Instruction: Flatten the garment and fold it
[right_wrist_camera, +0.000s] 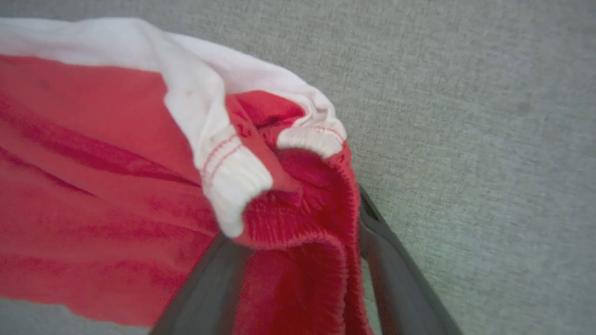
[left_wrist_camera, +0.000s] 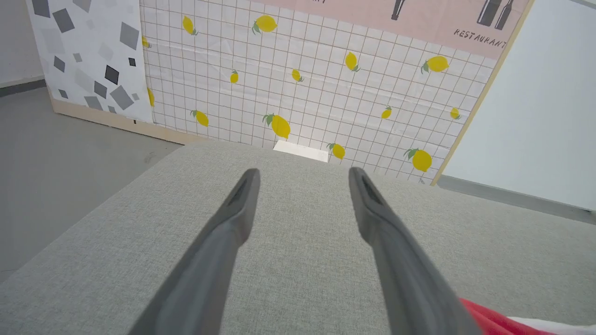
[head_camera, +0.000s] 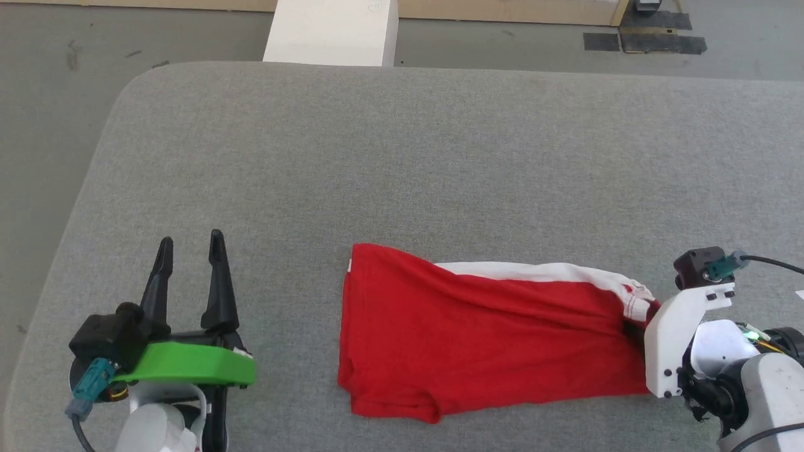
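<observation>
Grey fabric is covering the bench [head_camera: 402,157] you are working over. Your left hand [head_camera: 191,238] is hovering above it with its fingers spread wide, holding nothing. The garment [head_camera: 490,333] is lying on the bench well off to that hand's right. Your right hand [right_wrist_camera: 298,223] is sitting at the garment's end farthest from the left hand, where the white-and-red edge is bunching up between its two fingers. Those fingers are not yet clamping the fabric; whether they are closing, you cannot tell.
</observation>
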Tool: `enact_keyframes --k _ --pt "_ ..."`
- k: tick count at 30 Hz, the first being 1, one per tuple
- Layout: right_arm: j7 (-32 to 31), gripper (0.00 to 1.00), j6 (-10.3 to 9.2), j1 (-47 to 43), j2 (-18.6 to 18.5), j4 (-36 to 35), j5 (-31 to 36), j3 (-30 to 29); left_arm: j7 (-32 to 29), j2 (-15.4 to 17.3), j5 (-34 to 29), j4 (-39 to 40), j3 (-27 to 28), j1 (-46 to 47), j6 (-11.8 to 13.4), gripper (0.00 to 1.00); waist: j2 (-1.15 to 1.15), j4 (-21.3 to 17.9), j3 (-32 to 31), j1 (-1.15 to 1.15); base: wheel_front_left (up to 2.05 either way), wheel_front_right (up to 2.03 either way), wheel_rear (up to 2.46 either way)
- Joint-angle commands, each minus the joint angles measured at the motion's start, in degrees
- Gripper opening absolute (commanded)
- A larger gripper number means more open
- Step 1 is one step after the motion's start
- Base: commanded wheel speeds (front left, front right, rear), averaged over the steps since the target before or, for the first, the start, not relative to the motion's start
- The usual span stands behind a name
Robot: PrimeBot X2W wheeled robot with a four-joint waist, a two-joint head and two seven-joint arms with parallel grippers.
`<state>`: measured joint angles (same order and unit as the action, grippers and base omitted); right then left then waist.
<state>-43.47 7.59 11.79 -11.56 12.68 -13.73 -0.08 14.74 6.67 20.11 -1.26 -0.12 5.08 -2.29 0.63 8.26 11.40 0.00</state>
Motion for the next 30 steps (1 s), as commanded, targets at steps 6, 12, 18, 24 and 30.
enact_keyframes --k 6,12,18,24,30 --pt "0.6 0.0 -0.1 -0.3 -1.8 2.1 -0.9 -2.2 0.3 -1.5 -2.0 -0.8 1.7 -1.1 -1.7 1.0 -0.63 -0.2 -0.3 0.0 0.0 0.0 0.0" --pt "0.2 0.0 -0.1 0.8 -5.4 3.1 0.8 -9.4 0.3 -2.2 -3.6 -1.1 2.3 -1.3 -2.5 1.0 -0.63 -0.7 -0.4 0.0 0.0 0.0 0.0" --pt "-1.1 0.0 -0.1 1.9 -9.0 5.4 4.3 -16.4 0.3 -2.7 -4.5 -1.3 2.2 -1.0 -3.1 1.0 -0.63 -1.1 -0.3 0.0 0.0 0.0 0.0" --pt "-2.7 0.0 -0.1 3.6 -10.2 6.1 8.5 -19.2 0.3 -3.0 -5.2 -1.6 2.6 -1.2 -3.6 1.0 -0.63 -2.0 -0.4 0.0 0.0 0.0 0.0" --pt "-8.1 0.0 -0.1 3.3 -11.1 0.7 8.0 -13.6 0.3 -3.1 -5.6 -1.8 2.9 -1.6 -3.9 1.0 -0.63 -2.5 -1.0 0.0 0.0 0.0 0.0"
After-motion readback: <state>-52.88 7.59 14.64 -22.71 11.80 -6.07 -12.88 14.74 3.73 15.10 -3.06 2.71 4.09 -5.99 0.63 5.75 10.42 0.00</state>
